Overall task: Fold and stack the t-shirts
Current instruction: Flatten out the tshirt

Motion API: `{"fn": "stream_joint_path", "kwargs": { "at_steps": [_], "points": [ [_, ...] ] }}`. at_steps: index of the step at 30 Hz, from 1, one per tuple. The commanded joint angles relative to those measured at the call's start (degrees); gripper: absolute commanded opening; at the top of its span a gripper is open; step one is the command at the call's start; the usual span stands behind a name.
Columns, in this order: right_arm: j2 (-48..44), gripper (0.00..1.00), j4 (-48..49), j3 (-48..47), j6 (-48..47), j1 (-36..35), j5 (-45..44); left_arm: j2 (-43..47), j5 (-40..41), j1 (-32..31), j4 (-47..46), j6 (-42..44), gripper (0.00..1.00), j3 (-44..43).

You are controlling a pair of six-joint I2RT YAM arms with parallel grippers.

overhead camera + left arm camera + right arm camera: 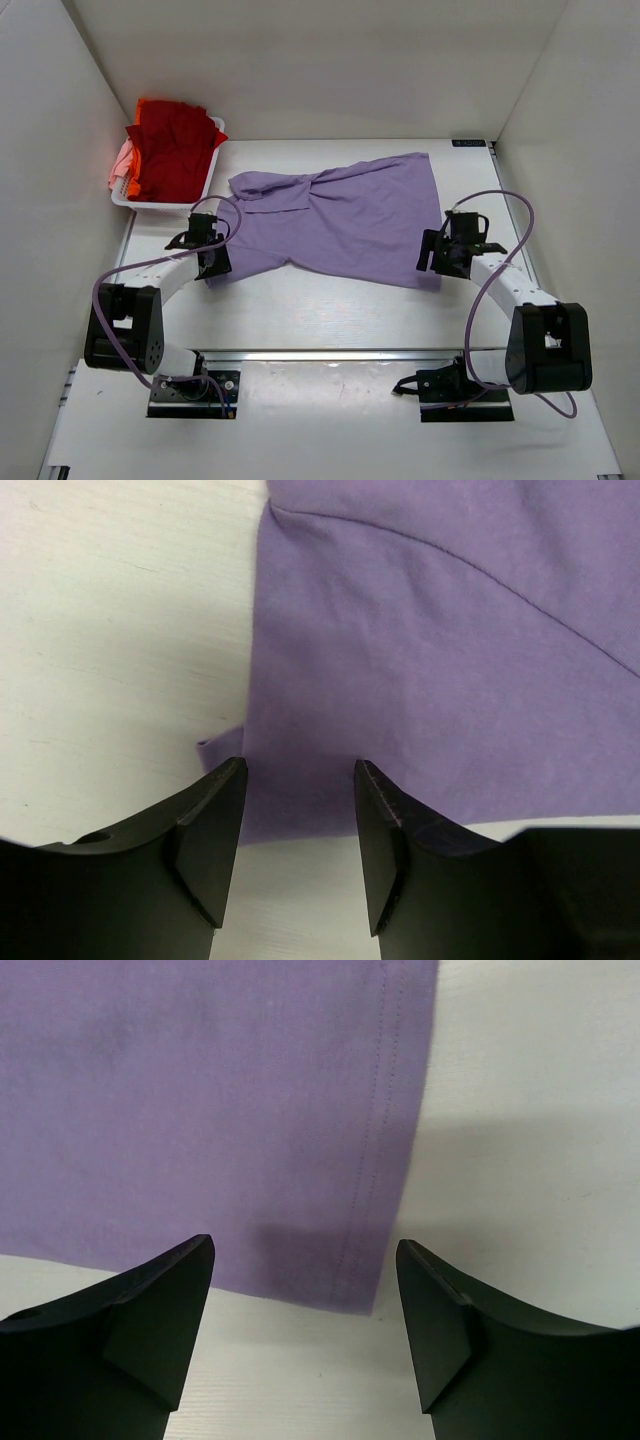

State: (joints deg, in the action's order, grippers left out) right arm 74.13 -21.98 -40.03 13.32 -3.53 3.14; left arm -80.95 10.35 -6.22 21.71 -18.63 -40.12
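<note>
A lavender t-shirt [345,215] lies spread and rumpled across the middle of the table. My left gripper [207,255] hangs open over its near-left corner; in the left wrist view [300,810] the cloth edge [300,825] lies between the fingers, not pinched. My right gripper [437,262] hangs open over the near-right hem corner; in the right wrist view [305,1305] the hemmed corner [360,1290] lies between the fingers, apart from both. Red [172,145], orange [150,104] and pale pink [120,160] t-shirts are piled in the basket at far left.
A white plastic basket [165,201] stands at the table's far left corner. White walls enclose the table on the left, back and right. Purple cables loop from both arms. The arm bases sit on a rail at the near edge.
</note>
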Motion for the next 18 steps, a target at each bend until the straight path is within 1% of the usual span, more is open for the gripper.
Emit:
{"fn": "stream_joint_path", "kwargs": {
  "at_steps": [1,6,10,12,13,16,18],
  "points": [
    [-0.65,0.71,2.46,0.39,0.21,0.63,0.99,0.09,1.52,-0.20,-0.97,0.70,0.58,-0.31],
    [-0.48,0.71,2.37,0.74,0.56,0.45,0.91,0.44,2.13,0.50,-0.18,0.70,0.60,0.04],
    [-0.91,0.71,1.42,0.66,0.48,0.46,0.73,-0.17,0.73,-0.19,-0.36,0.61,0.60,0.04],
    [-0.91,0.71,1.50,0.66,1.44,1.07,0.21,-0.88,-0.15,-0.37,-0.36,0.53,0.58,0.30],
    [-0.74,0.71,1.32,0.92,1.97,0.98,0.29,-1.05,-0.85,-0.37,-0.97,0.53,0.54,0.39],
    [-0.74,0.72,0.80,1.27,2.14,1.86,-0.15,-2.11,-3.22,-0.46,-1.33,0.36,0.36,0.13],
    [-0.48,0.71,0.09,1.10,2.85,2.03,-0.67,-2.55,-3.49,-0.72,-1.41,0.70,0.06,-0.13]
  ]
}}
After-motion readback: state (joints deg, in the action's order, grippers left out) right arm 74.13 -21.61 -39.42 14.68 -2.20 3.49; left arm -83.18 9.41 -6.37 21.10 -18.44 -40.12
